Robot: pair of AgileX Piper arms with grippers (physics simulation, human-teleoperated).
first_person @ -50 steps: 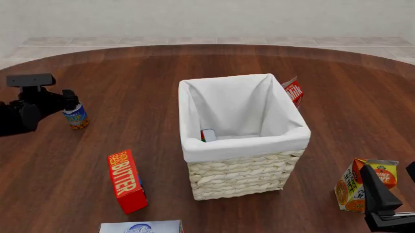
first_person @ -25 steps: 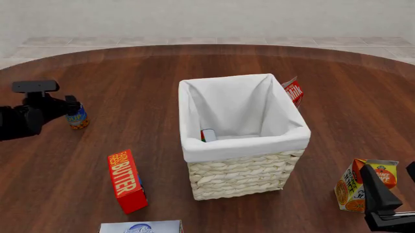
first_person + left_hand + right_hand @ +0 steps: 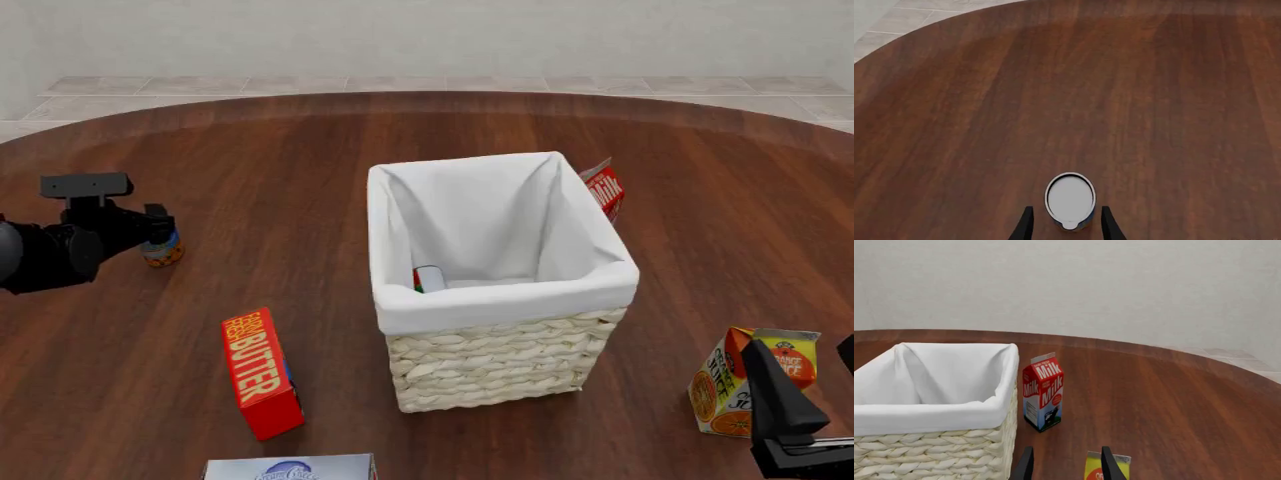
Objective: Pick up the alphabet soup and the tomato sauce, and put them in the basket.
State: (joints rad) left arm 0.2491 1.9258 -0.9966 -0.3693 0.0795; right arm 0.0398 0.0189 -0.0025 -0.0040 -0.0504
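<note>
The alphabet soup (image 3: pixel 164 252) stands upright on the table at the far left, its blue and orange label partly hidden by my left gripper (image 3: pixel 156 230). In the left wrist view the can's grey top (image 3: pixel 1070 198) sits between the open fingers (image 3: pixel 1025 226), with a gap on each side. The tomato sauce (image 3: pixel 427 279) lies inside the basket (image 3: pixel 497 350) at its near left corner, mostly hidden by the rim. My right gripper (image 3: pixel 767 375) hangs open at the near right, over the orange juice carton, with nothing between its fingers (image 3: pixel 1108 463).
A red butter box (image 3: pixel 260 372) lies in front of the soup can. A milk carton (image 3: pixel 606 188) stands behind the basket's far right corner. An orange juice carton (image 3: pixel 742 384) stands at the near right, and a white and blue box (image 3: pixel 291 468) lies at the front edge.
My left gripper has come down and a little to the right, so its fingers now straddle the alphabet soup. The can and the right arm have not moved.
</note>
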